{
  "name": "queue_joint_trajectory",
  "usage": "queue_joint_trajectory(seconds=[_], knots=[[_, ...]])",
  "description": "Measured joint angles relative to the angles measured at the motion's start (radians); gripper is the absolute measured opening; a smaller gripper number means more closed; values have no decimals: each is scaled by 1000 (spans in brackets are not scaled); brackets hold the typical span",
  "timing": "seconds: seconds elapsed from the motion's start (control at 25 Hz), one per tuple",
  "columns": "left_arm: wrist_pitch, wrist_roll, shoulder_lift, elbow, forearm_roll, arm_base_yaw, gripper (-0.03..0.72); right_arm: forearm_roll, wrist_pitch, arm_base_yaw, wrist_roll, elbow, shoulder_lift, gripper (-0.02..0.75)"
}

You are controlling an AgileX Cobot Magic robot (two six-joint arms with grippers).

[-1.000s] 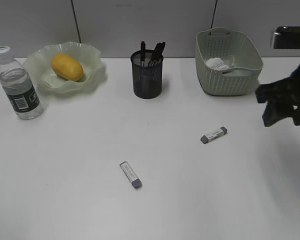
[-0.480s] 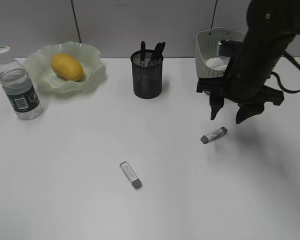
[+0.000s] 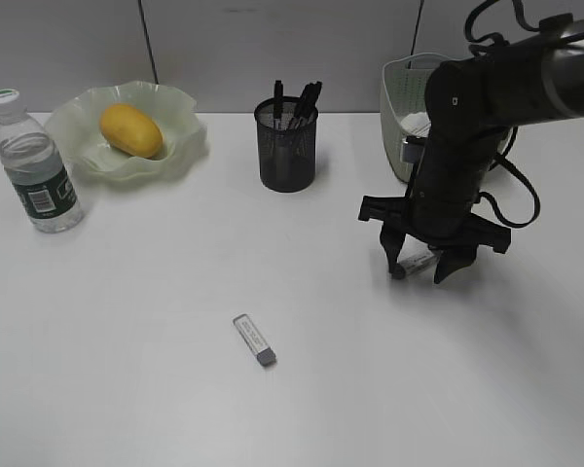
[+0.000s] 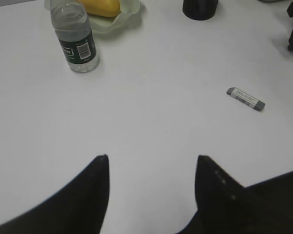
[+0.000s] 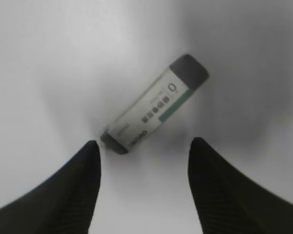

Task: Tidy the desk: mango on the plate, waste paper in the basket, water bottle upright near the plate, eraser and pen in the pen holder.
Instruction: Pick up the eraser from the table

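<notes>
Right gripper hanging over one eraser, fingers apart, nothing held.

Exterior view: the right gripper [image 3: 420,269] is standing spread over an eraser [image 3: 415,261] on the desk [image 3: 127,370], at about 4 o'clock from the pen holder [image 3: 287,148]; a second eraser [image 3: 254,340] is lying at 6 o'clock from that holder. The mango [image 3: 130,129] is sitting in the plate [image 3: 180,146], the water bottle [image 3: 32,163] standing upright at its 8 o'clock, the basket [image 3: 406,92] showing behind the arm. Left wrist view: the left gripper [image 4: 151,168] is hanging spread and empty above bare desk, the bottle at 11 o'clock, an eraser [image 4: 245,98] at 2 o'clock. Right wrist view: the eraser [image 5: 154,105] is lying slantwise just beyond the parted fingers [image 5: 83,165], one end close to the left one.
</notes>
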Motion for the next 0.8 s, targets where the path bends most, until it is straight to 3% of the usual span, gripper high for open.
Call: queue_joint_trajectory(seconds=[0.2,0.56,0.8], knots=[[0,0,0,0,0,0,428,0,-46,0,17,-8,2,457],[0,0,0,0,0,0,428,-120,-57,0,121,-8,2,457],[0,0,0,0,0,0,428,-118,-63,0,135,-10,32,456]])
